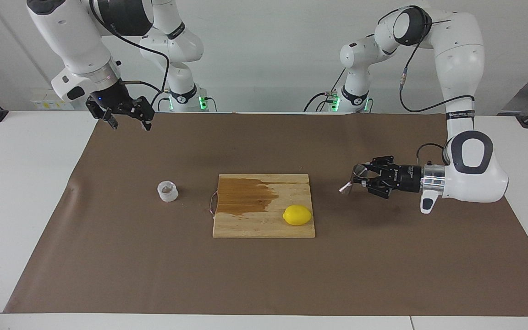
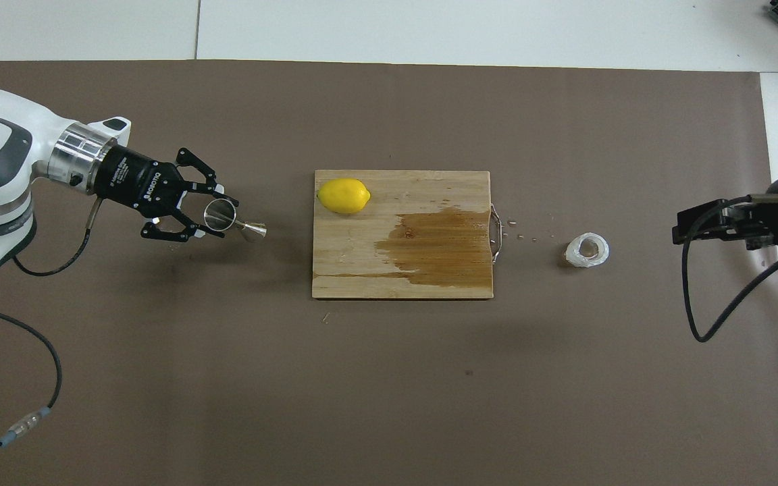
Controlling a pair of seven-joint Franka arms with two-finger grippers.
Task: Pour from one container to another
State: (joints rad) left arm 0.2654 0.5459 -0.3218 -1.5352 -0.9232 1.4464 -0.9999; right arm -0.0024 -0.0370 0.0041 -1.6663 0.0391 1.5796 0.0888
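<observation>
The left gripper [image 1: 364,179] clamps the jigger [image 1: 353,180] tilted sideways above the mat; poured liquid would spill. The right gripper [image 1: 125,118], fingers apart, waits above the mat's right side, well apart from the cup [image 1: 167,190].

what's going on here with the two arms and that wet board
The left gripper holds the steel jigger tilted on its side in the air, above the brown mat toward the left arm's end. The small plastic cup stands alone on the mat beside the cutting board, which has a dark wet patch and a lemon on it. The right gripper waits raised, fingers open.
</observation>
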